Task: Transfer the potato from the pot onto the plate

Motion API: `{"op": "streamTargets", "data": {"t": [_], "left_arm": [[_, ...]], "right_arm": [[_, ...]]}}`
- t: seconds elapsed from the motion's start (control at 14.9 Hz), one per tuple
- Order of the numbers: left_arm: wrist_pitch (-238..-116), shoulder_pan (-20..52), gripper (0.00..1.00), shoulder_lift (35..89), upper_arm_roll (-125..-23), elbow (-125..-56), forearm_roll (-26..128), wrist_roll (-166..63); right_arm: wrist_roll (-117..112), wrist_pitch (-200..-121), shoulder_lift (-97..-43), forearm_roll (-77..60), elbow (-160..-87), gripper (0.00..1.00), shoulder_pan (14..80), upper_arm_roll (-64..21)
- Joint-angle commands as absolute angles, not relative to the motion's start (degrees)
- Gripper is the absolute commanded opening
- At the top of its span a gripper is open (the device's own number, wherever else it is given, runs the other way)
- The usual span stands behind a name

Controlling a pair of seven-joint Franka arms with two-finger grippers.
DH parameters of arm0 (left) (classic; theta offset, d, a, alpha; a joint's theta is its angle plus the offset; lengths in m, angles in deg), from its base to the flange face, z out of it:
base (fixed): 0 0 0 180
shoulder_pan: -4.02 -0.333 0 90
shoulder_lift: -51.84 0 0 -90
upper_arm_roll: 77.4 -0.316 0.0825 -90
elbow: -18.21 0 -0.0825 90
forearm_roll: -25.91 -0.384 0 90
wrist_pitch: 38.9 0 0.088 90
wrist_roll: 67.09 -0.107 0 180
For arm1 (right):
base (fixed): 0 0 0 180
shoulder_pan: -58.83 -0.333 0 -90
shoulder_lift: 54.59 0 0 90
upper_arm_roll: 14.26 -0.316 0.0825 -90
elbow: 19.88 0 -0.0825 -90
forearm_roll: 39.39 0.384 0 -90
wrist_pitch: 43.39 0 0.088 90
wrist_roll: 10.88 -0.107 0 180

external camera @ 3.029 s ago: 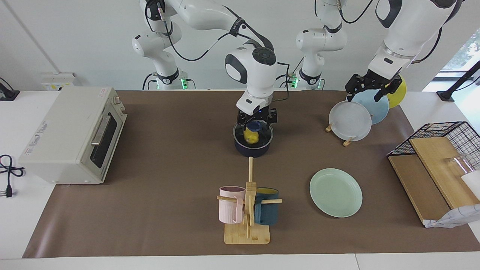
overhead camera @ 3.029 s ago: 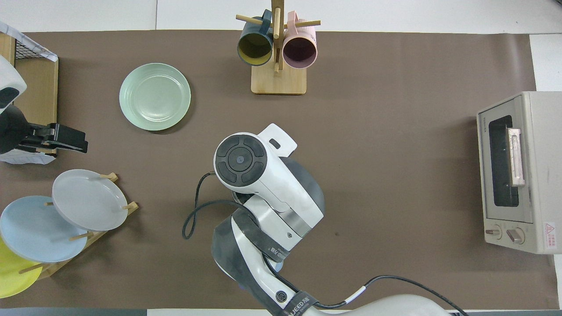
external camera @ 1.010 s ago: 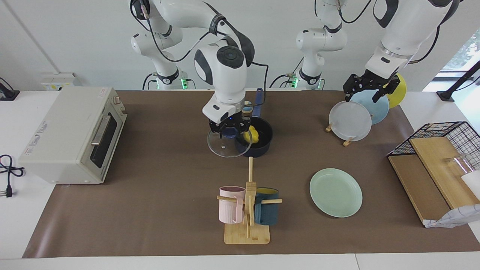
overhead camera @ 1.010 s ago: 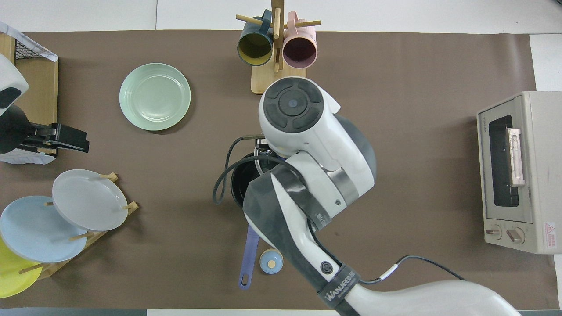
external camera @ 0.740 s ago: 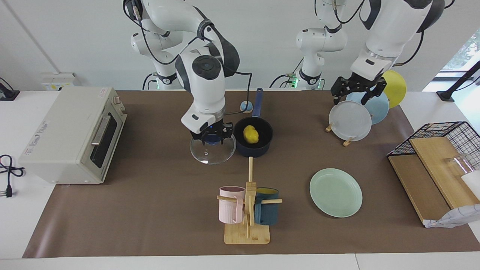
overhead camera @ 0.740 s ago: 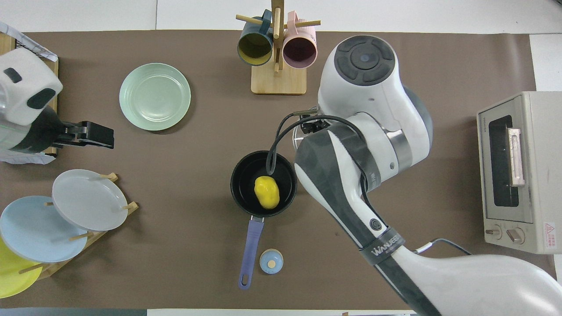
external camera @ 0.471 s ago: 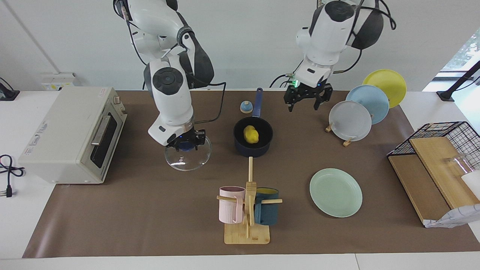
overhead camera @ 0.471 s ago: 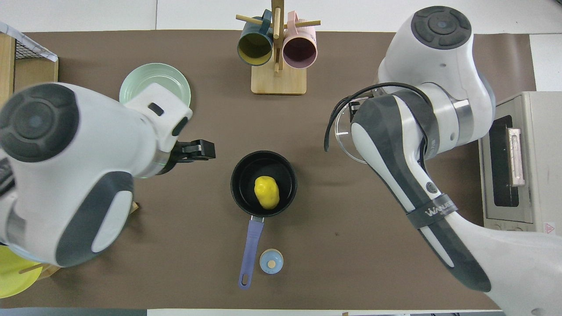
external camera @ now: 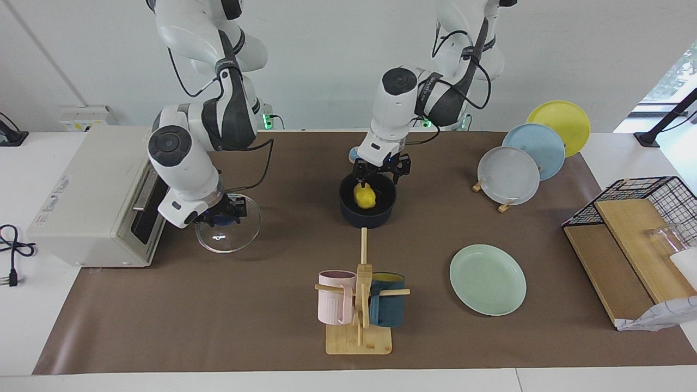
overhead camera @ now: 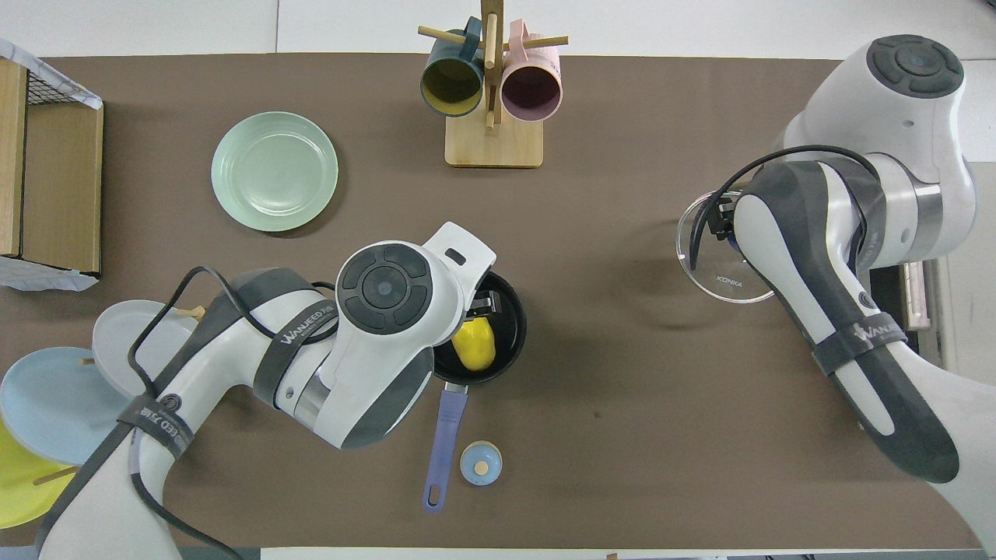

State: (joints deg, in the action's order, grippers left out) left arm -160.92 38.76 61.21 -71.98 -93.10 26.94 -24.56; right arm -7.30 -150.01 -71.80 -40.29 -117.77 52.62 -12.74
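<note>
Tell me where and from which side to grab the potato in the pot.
Grip the potato across its narrow middle, coming straight down: the pot walls block any side approach. The left gripper hangs open just over it. The right gripper holds the glass lid by the toaster oven.

potato [external camera: 365, 196] in pot [external camera: 348, 209] | plate [external camera: 487, 279] farther from robots, toward left arm's end

A brown mat [external camera: 261, 305] is covering the white table [external camera: 22, 337] and carrying a dark navy saucepan [external camera: 366, 216], a pale mint-green plate [external camera: 488, 280], a wooden mug stand [external camera: 358, 338] (two mugs hanging), a wooden plate rack [external camera: 505, 206] and a small blue knob-topped lid [overhead camera: 481, 463]; a white toaster oven [external camera: 92, 190] is sitting toward the right arm's end.
</note>
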Motion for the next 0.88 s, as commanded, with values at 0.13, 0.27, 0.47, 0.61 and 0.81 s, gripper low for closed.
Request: {"op": "streamTargets", "data": {"t": [0.13,0.27,0.47,0.61,0.81], "left_arm": [[-165.0,41.3,1.0,61.8,-73.1,-96.4,26.5,-21.7],[-165.6,42.4,1.0,62.1,-73.1,-97.2,26.5,-19.6],[-166.5,43.8,1.0,63.9,-73.1,-97.3,26.4,-16.8],[-167.8,44.8,1.0,65.5,-73.2,-97.3,26.4,-15.3],[-167.1,44.8,1.0,65.6,-73.2,-97.3,26.4,-15.1]], "right_arm": [[-1.6,-165.5,-65.0,-40.0,-134.6,0.46,56.3,-13.6],[-1.6,-168.9,-63.9,-40.0,-138.3,0.46,56.2,-13.6],[-0.8,-173.8,-62.8,-40.1,-143.1,0.46,56.2,-13.5],[-0.5,-175.4,-62.3,-40.1,-144.7,0.49,56.3,-13.5],[-0.7,-176.3,-62.2,-40.1,-145.6,0.69,56.6,-13.5]]}}
